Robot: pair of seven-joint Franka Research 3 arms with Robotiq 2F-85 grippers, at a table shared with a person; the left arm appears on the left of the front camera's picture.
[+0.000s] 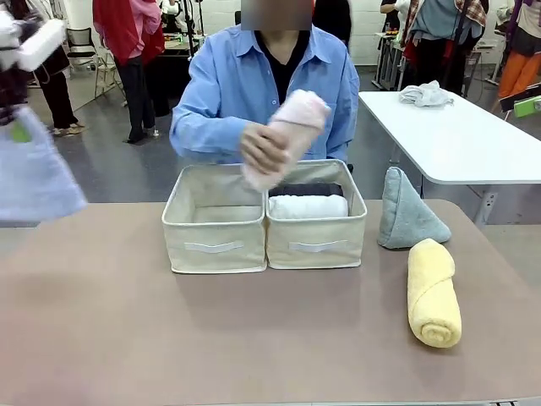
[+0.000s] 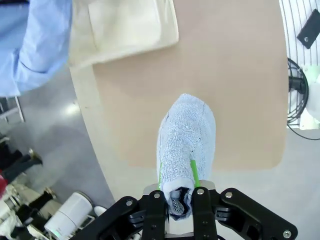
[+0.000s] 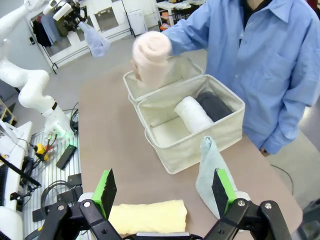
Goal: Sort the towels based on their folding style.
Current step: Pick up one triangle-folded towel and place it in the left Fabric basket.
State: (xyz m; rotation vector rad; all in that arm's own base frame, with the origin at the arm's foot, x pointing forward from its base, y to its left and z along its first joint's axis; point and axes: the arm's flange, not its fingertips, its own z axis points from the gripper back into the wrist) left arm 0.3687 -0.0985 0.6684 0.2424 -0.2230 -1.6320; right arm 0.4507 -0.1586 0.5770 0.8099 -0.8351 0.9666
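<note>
Tan table (image 1: 101,338): white roll (image 1: 308,206) and dark grey roll (image 1: 306,189) sit in the right bin (image 1: 317,245), pink roll (image 1: 287,135) in the person's hand (image 1: 262,148); left gripper (image 2: 180,197) clamps the light blue cone (image 2: 187,135) aloft, right gripper (image 3: 163,189) gapes (yellow roll (image 1: 434,292), grey-green cone (image 1: 407,211) unsorted).

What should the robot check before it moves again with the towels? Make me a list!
1. Left gripper holds the light blue cone towel firmly: ok, shut on it, lifted above the table.
2. Left bin has room for cones: ok.
3. Right bin holds rolls alone: ok, white rolled towel and dark grey rolled towel.
4. Way to the bins is free: not ok, the person's hand holds the pink rolled towel over them.
5. Right gripper is ready: ok, open above the yellow rolled towel, beside the grey-green cone towel.
</note>
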